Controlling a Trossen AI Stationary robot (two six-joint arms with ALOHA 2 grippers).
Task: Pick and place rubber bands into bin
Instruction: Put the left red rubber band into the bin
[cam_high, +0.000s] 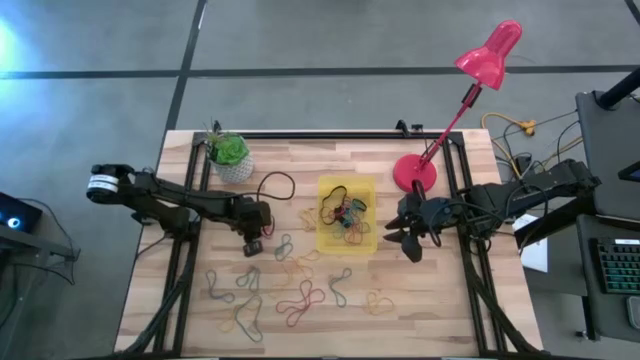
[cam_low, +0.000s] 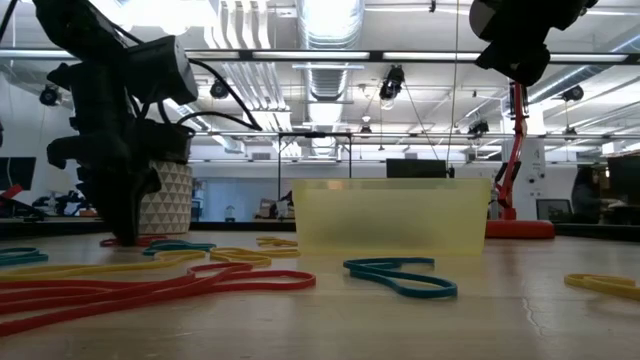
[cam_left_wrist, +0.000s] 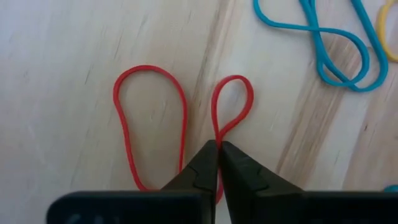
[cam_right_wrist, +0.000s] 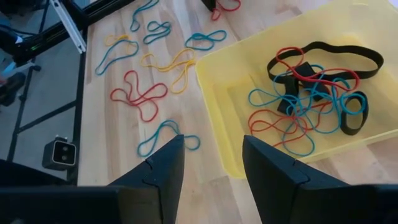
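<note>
Rubber bands (cam_right_wrist: 308, 99) are piling up in the bin (cam_right_wrist: 214, 78), perhaps a dozen, while many are lying loose on the table. Left gripper (cam_left_wrist: 217, 152) is pinching a red band (cam_left_wrist: 231, 102); right gripper (cam_right_wrist: 211, 162) is hanging open beside the bin.

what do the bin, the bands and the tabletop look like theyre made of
Bin: likely thin plastic, translucent yellow, glossy; light passes through its walls.
Bands: look like rubber, matte, thin; they lie in limp, twisted loops. The red band kinks where the shut left pincer pinches it.
Tabletop: pale wood, smooth, with visible grain.
</note>
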